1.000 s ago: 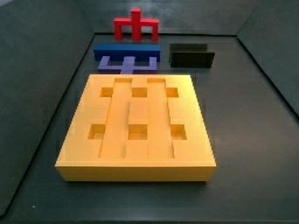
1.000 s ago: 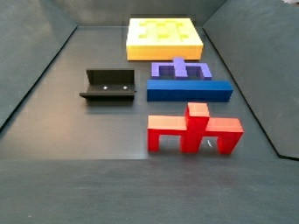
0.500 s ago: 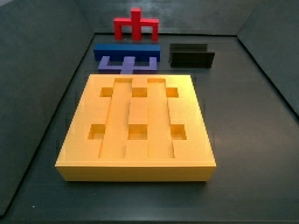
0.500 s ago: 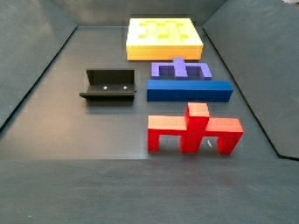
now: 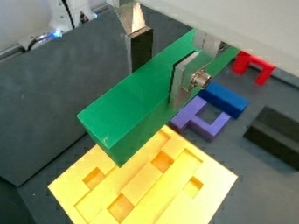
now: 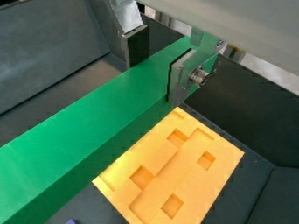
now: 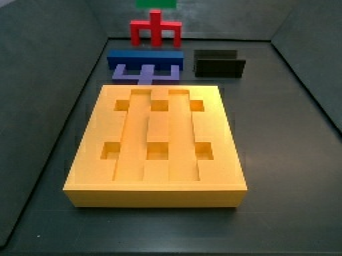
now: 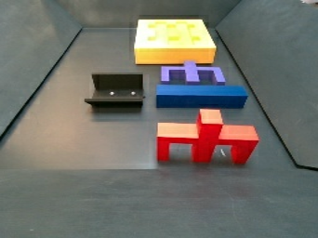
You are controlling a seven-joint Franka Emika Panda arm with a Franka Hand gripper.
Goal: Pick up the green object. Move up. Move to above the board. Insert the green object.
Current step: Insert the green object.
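Pincer: the pincer point(image 5: 163, 54) pinches the green bar point(image 5: 135, 96) across its narrow width, one silver plate on each long face; it shows only in the wrist views, high above the table point(image 7: 287, 120).
Green bar: off the table, level in the pincer, above the board point(image 6: 176, 157) in both wrist views, which show its square holes below the bar.
Board: lies flat on the table in both side views point(image 7: 158, 140), with the purple piece just beyond one end, the blue block and then the red piece point(image 7: 156, 28) further from the board, and the black box point(image 7: 221, 64) beside the blue block.
Step in hand: I judge this to be the move to above the board, with the insertion to follow.
Doing it well: keep the bar level, turn it to run along a groove, centre it over that groove, then descend slowly and straight; a tilted bar would likely catch on a groove edge.
Hidden: neither side view shows the arm or pincer, and only a bit of the bar shows at the top of one, so height above the board cannot be told.
Cut off: the bar's near end runs out of a wrist view point(image 6: 47, 175).
Unclear: which groove is meant to take the bar.
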